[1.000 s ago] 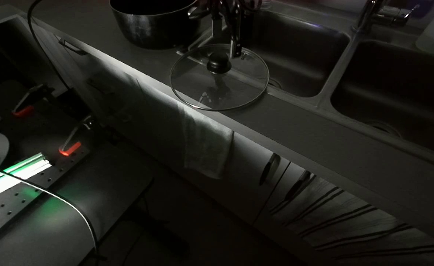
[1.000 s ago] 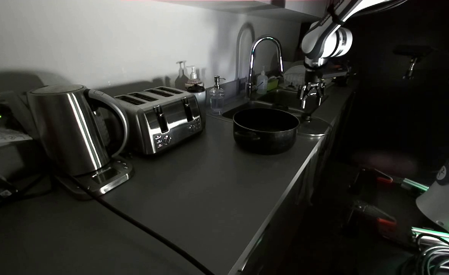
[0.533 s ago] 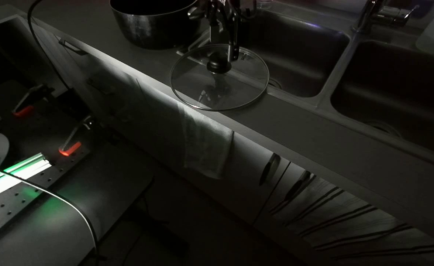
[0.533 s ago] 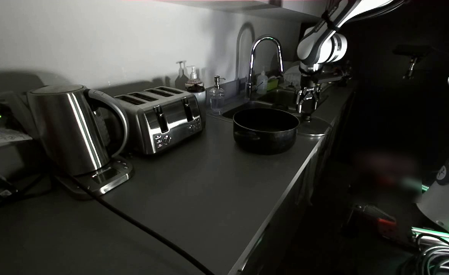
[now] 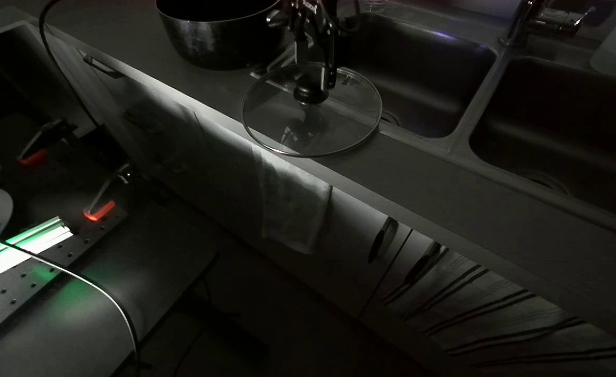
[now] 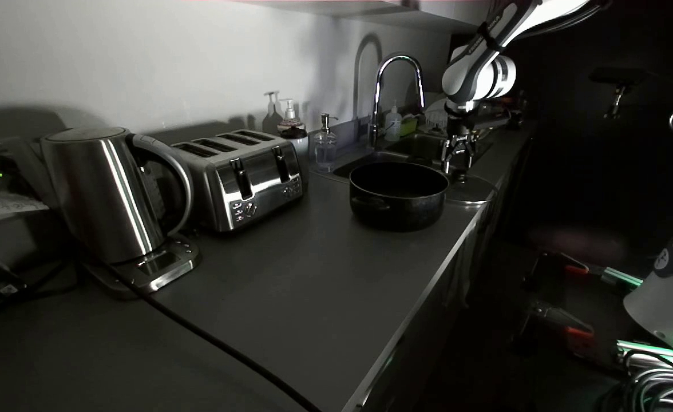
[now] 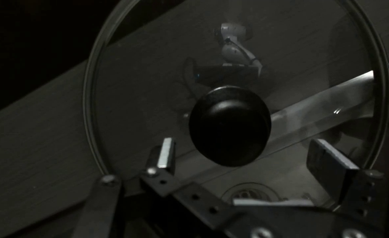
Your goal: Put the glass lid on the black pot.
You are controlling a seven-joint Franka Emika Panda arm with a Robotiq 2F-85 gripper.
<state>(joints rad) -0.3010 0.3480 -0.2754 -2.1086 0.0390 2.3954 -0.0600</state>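
The glass lid lies flat on the counter beside the pot, dark knob up, in both exterior views [image 5: 274,118] [image 6: 476,191] and the wrist view [image 7: 141,86]. Its rim reaches over the sink's front edge and seems to overhang the counter's front edge. The black pot [image 5: 208,42] stands upright and uncovered on the counter; it also shows in an exterior view [image 6: 396,209]. My gripper [image 7: 241,145] is open and empty over the lid. Its fingers stand apart, one on each side of the knob [image 7: 229,129], without visible contact. It shows in both exterior views [image 5: 314,70] [image 6: 458,163].
Sink basins [image 5: 413,78] lie beside the lid, with a tall faucet [image 6: 377,86] behind. Soap bottles [image 6: 325,146], a toaster [image 6: 256,183] and a kettle [image 6: 102,194] stand along the wall. A black cable [image 6: 216,340] crosses the counter. A towel [image 5: 297,209] hangs at the front.
My gripper has moved down and toward the lid's knob, its fingers now lower and close around the knob's sides. It stays open. The lid and the pot have not moved.
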